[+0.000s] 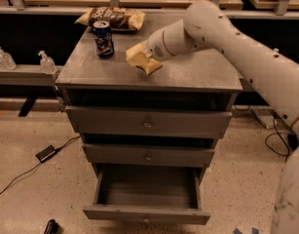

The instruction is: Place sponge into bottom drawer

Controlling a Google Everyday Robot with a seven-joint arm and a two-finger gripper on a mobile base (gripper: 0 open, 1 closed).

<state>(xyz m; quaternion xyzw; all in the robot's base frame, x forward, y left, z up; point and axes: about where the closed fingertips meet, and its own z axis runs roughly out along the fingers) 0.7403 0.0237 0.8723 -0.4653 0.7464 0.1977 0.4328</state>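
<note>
- Gripper [150, 56] of mine is clamped on the sponge [146, 66], over the middle of the cabinet top [202, 74], a little towards its left half.
- I hold the sponge tilted, one corner pointing down at the grey surface and its pale yellow body sticking out to the left of my wrist; whether that low corner touches the top I cannot tell.
- My arm [246, 48] comes in from the right, white and thick, crossing above the cabinet's right rear corner.
- Left of the sponge, near but apart from it, a soda can [103, 38] stands upright on the top.
- Behind the can, at the rear edge, lies a chip bag [112, 17].
- Below the top, the upper drawer [148, 123] and the middle drawer [148, 156] are pushed in, each with a small knob at its centre.
- Under them the bottom drawer [146, 214] is pulled out, its box open to view, well below the sponge.
- At the far left, two small clear bottles [46, 62] stand on a low ledge.
- On the floor to the left, a black adapter [46, 153] lies with its cable trailing.
</note>
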